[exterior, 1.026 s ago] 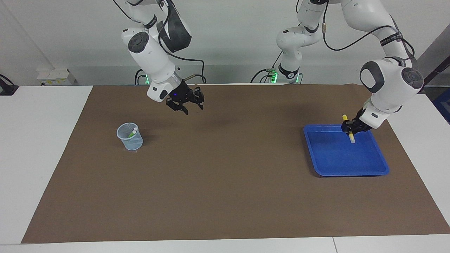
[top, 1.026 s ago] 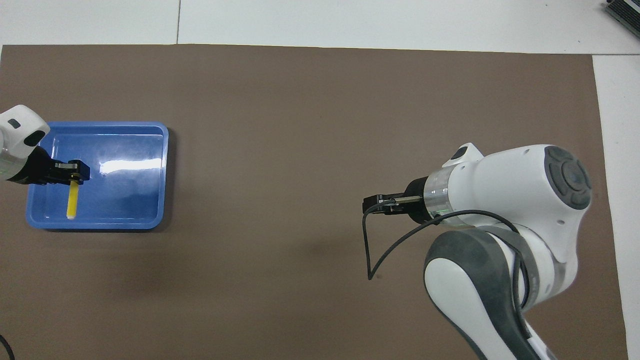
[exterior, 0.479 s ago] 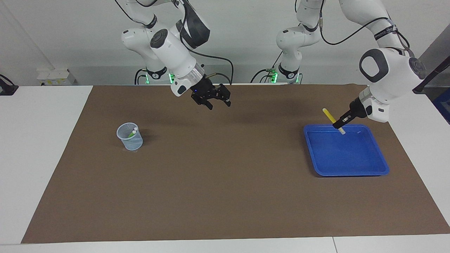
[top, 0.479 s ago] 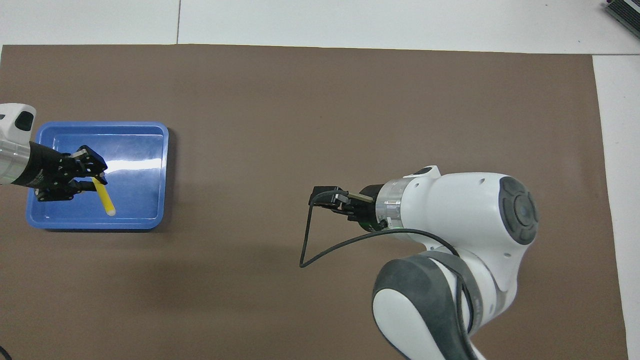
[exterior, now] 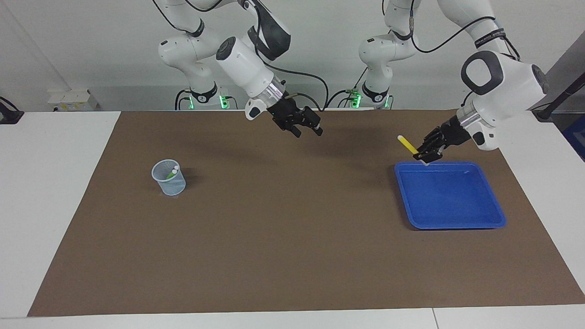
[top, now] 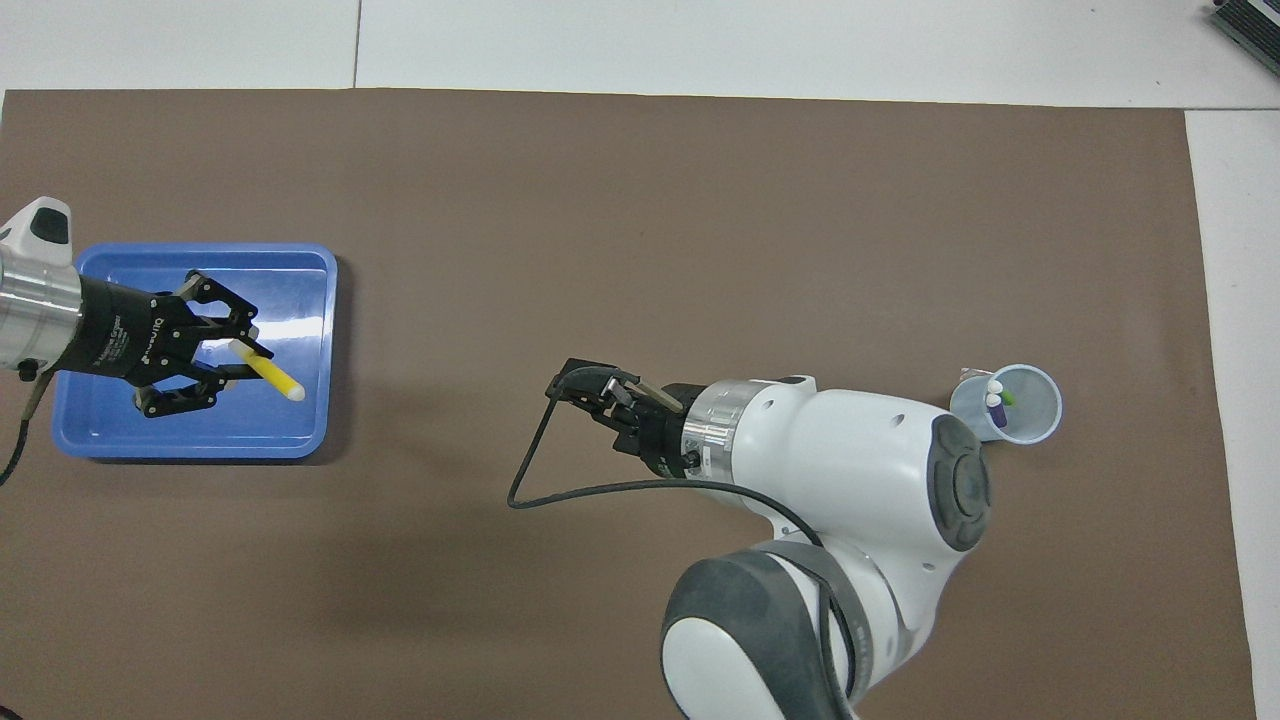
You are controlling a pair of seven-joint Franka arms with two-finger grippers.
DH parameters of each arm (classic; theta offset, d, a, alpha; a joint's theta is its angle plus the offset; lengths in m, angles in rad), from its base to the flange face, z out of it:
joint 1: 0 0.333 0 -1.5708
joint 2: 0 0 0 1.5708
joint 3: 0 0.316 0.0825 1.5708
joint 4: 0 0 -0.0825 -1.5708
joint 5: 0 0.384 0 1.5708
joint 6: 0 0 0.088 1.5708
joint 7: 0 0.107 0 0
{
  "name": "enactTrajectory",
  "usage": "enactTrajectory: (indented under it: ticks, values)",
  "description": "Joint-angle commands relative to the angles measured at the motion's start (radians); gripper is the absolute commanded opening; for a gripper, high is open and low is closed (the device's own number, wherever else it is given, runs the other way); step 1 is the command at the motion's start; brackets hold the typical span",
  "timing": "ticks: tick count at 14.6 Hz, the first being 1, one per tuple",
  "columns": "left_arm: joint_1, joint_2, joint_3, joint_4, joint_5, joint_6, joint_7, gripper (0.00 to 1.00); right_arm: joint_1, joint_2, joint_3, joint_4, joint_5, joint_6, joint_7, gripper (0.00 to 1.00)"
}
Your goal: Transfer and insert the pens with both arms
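My left gripper (exterior: 423, 155) (top: 232, 352) is shut on the yellow pen (exterior: 406, 144) (top: 270, 372). It holds the pen tilted in the air over the blue tray's (exterior: 498, 224) (top: 200, 250) edge, and the pen's free end points toward the middle of the table. My right gripper (exterior: 307, 132) (top: 592, 385) hangs open and empty over the brown mat near the table's middle. The green pen (exterior: 170, 173) (top: 1007, 398) and the purple pen (top: 997, 413) stand in a pale mesh cup (exterior: 169, 183) (top: 1035, 425) toward the right arm's end.
A brown mat (exterior: 283, 237) covers most of the white table. The tray holds nothing else. A black cable (top: 560, 480) loops off the right wrist. The two arm bases with green lights (exterior: 219, 98) stand at the robots' edge of the table.
The left gripper has lifted the yellow pen out of the tray and swung it toward the table's middle. The right gripper has moved from near the cup toward the middle and has opened wider.
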Motion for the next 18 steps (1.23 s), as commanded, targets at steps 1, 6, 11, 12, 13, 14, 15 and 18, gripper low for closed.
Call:
enactTrajectory:
  ticks: [1, 6, 11, 12, 13, 14, 15, 18]
  values:
    - [-0.020, -0.054, 0.008, -0.064, -0.095, -0.003, -0.113, 0.00, 0.043, 0.033, -0.002, 0.007, 0.028, 0.095, 0.039, 1.00]
    - [-0.049, -0.090, 0.009, -0.138, -0.192, 0.024, -0.261, 0.00, 0.098, 0.084, 0.001, 0.055, 0.139, 0.194, 0.073, 1.00]
    - [-0.073, -0.120, 0.009, -0.184, -0.234, 0.032, -0.377, 0.00, 0.164, 0.225, 0.001, 0.242, 0.125, 0.259, 0.257, 1.00]
    - [-0.075, -0.133, 0.008, -0.205, -0.240, 0.049, -0.377, 0.00, 0.167, 0.237, 0.001, 0.254, 0.125, 0.259, 0.255, 1.00]
    - [-0.086, -0.145, 0.008, -0.219, -0.241, 0.055, -0.380, 0.00, 0.167, 0.242, 0.001, 0.257, 0.114, 0.259, 0.246, 1.00]
    - [-0.098, -0.148, 0.008, -0.219, -0.241, 0.055, -0.382, 0.00, 0.167, 0.256, 0.001, 0.260, 0.087, 0.262, 0.237, 1.00]
    - [-0.101, -0.157, 0.008, -0.221, -0.241, 0.054, -0.390, 0.00, 0.167, 0.285, 0.003, 0.298, 0.065, 0.262, 0.248, 1.00]
    - [-0.115, -0.167, 0.009, -0.221, -0.241, 0.055, -0.437, 0.00, 0.212, 0.351, 0.001, 0.375, 0.059, 0.265, 0.252, 1.00]
